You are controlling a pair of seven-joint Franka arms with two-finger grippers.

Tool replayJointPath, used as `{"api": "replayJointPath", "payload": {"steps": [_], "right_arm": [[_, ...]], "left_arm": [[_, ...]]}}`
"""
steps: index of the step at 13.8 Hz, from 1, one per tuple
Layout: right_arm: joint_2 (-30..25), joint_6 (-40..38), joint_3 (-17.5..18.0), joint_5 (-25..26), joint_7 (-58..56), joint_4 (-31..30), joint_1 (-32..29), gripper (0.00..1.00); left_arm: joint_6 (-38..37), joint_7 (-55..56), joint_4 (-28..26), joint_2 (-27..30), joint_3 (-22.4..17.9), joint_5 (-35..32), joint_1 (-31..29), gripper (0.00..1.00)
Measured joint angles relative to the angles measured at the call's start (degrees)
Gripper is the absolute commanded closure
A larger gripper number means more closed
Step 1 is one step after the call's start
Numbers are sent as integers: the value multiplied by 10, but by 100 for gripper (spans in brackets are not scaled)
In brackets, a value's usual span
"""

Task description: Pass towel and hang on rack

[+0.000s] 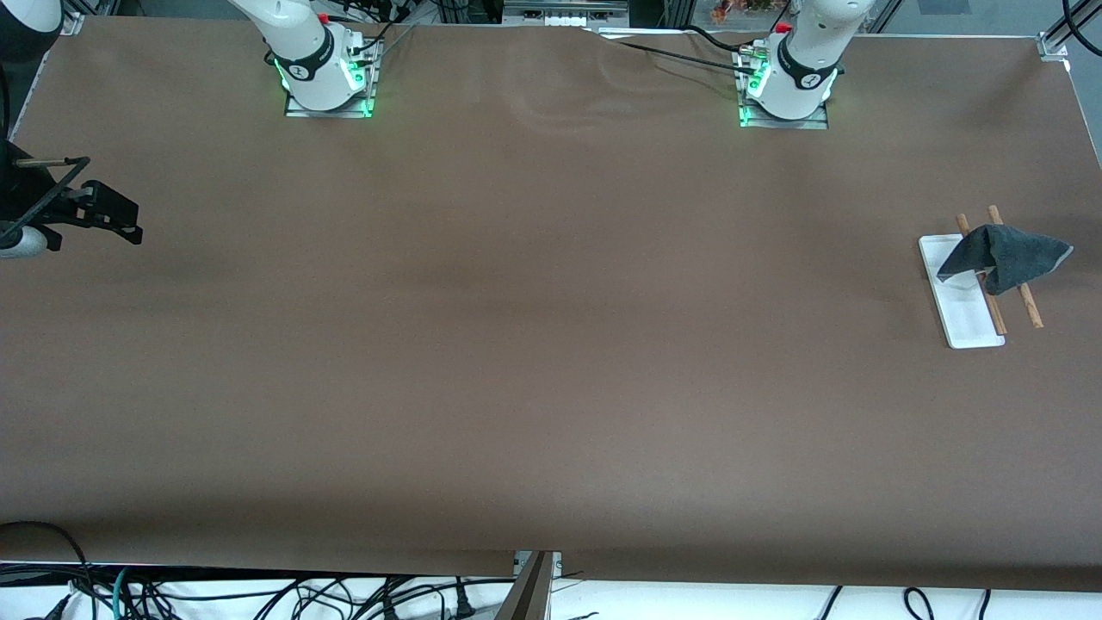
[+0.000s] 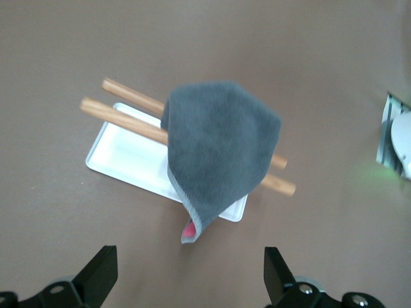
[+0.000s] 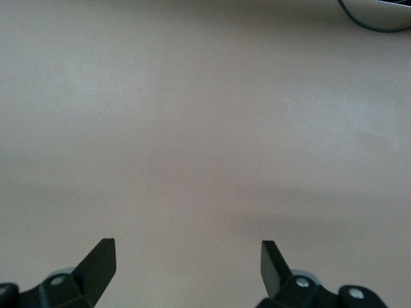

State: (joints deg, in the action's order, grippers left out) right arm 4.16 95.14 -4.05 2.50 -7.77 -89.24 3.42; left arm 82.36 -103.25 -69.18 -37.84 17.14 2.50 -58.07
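Brown table point(image 1: 534, 344) carries the rack point(image 1: 962, 320) with the towel point(image 1: 1007, 255) draped lopsidedly, liable to slide off; left gripper point(image 2: 190, 282) above it and waiting right gripper point(image 3: 187, 277) both spread, empty.

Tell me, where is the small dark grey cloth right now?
The dark grey towel is draped over the two brown wooden rods of the white-based rack, at the left arm's end of the table.

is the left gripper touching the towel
Apart. The left wrist view shows the left gripper open, with bare table between its fingertips and the towel, which hangs draped over the rack's rods.
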Motion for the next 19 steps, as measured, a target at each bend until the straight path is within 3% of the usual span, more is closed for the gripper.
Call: {"api": "replayJointPath", "payload": {"steps": [9,14,19], "right_arm": [[0,0,0,0,0,1,0,0],[0,0,0,0,0,1,0,0],[0,0,1,0,0,1,0,0]], "left_arm": [[-114,352,9,110,9,-11,132,0],[-139,478,6,123,38,-12,152,0],[-131,649,-50,191,47,-12,232,0]]}}
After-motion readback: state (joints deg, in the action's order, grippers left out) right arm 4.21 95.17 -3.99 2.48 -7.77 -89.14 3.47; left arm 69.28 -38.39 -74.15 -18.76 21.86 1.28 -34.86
